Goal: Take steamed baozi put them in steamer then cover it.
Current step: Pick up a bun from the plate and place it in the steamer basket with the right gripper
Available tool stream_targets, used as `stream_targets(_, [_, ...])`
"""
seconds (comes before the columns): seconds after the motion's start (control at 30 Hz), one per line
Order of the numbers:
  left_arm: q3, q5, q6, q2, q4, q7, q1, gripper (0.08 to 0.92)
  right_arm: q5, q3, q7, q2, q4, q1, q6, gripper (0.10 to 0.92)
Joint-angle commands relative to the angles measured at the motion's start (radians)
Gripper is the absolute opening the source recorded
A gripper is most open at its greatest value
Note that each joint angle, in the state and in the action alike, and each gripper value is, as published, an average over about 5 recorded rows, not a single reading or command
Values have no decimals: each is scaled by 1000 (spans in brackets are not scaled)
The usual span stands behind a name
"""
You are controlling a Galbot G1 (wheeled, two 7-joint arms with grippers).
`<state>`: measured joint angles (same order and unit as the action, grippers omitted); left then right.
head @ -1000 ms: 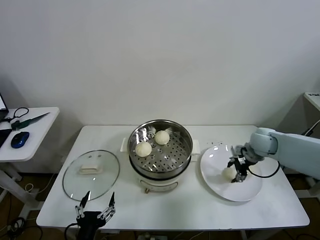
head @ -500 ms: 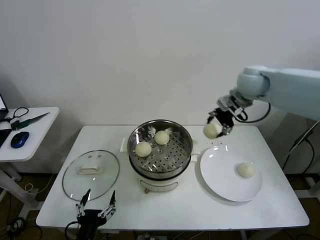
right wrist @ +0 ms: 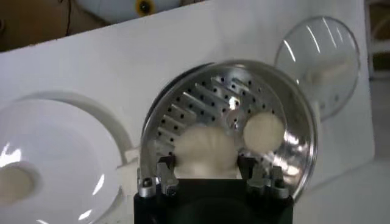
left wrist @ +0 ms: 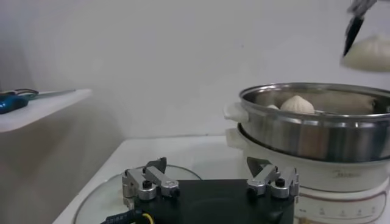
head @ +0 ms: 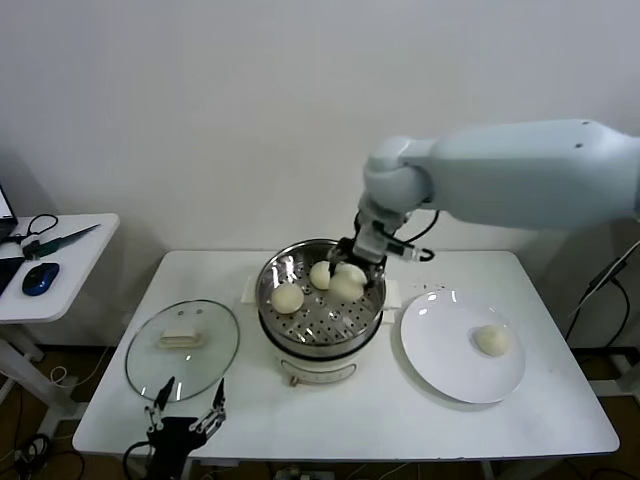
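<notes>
The steel steamer (head: 322, 318) stands at the table's middle with two baozi on its perforated tray (head: 287, 297) (head: 321, 273). My right gripper (head: 347, 277) is shut on a third baozi (head: 347, 288) and holds it just over the tray's right side. In the right wrist view that baozi (right wrist: 207, 151) sits between the fingers above the steamer (right wrist: 183, 115), with another baozi (right wrist: 263, 129) beside it. A fourth baozi (head: 491, 340) lies on the white plate (head: 445, 365). The glass cover (head: 182, 350) lies flat to the left of the steamer. My left gripper (head: 187, 418) is open and empty at the front edge, near the cover.
A small side table (head: 60, 270) with a blue mouse and a tool stands off to the left. In the left wrist view the steamer (left wrist: 317, 131) is ahead and the cover (left wrist: 106, 196) lies under the open left gripper (left wrist: 208, 165).
My right gripper lifted a baozi off the white plate and carried it left to just above the steamer tray. The left arm has stayed in place.
</notes>
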<state>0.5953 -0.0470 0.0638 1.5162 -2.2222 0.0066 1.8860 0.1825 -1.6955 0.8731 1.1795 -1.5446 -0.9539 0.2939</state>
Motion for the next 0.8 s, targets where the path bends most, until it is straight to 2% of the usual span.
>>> stream_targets(0.03, [4,-6,2,-2,-2,0,0,823,-212,26,-89,92,29,194,61,679])
stream_targets(0.27, [4,-5,1,-2,-2,0,3,823,-250,38,-114,113,99,271,54,679])
stream_targets(0.53, [6,-3,0,0,-3,-1,5,823,-225,53,-90,135,137,285,69,682])
stream_targets(0.8, [10,-6,-1,0,-3,-2,7,823,-149,56,-53,101,122,198,82,803])
